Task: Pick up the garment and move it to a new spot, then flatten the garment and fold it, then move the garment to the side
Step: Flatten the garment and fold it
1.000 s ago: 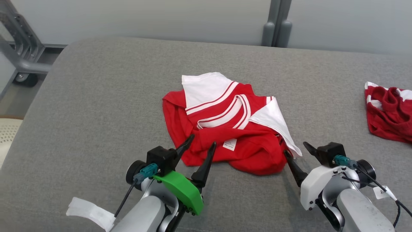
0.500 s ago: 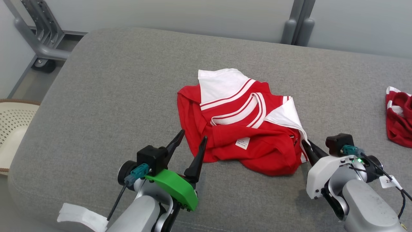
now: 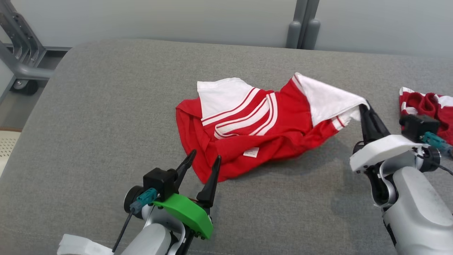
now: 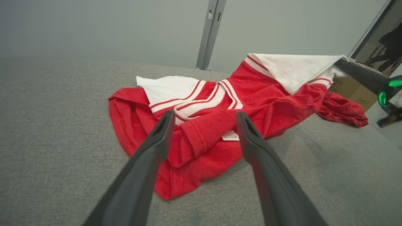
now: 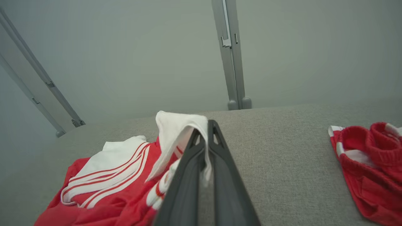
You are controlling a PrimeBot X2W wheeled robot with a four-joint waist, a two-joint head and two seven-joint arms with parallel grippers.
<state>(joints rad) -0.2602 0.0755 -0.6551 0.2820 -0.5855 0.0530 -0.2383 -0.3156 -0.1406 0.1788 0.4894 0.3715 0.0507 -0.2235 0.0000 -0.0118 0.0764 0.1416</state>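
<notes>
The shirt [image 3: 276, 134] is soft matt cloth with stitched hems. The couch [image 3: 106, 124] wears coarse grey woven fabric. By its right edge a second garment [image 3: 421, 102] looks thicker, ribbed. The left gripper [image 3: 205, 154] has matt black fingers [image 3: 212, 177] and a smooth green plastic cover [image 3: 184, 214].

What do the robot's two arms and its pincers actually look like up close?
Both forearms are pale grey and rounded. Each ends in two long, dark, tapering fingers. The left gripper has a bright green cover behind it, the right gripper a white cover. Each wrist carries a black block with a teal connector and thin black cable.
</notes>
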